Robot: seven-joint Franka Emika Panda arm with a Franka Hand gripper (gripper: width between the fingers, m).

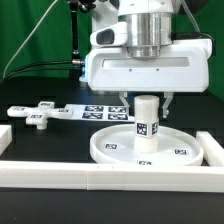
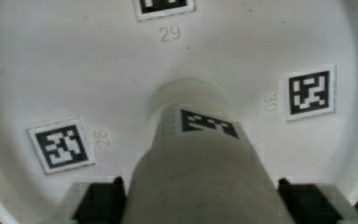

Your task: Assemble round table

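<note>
White rimmed disc (image 1: 122,141) holding upright cylindrical leg (image 1: 147,122) at its centre, gripper (image 1: 147,103) clenched on the leg

A: Colours, quick?
B: White leg (image 1: 146,118), black-and-white square tag. White disc (image 1: 100,155) — same tags. My pads (image 2: 101,198) are black.
A: Rest?
B: White foot (image 1: 38,113), tagged. Black table (image 1: 30,140) — green backdrop (image 1: 30,40).
</note>
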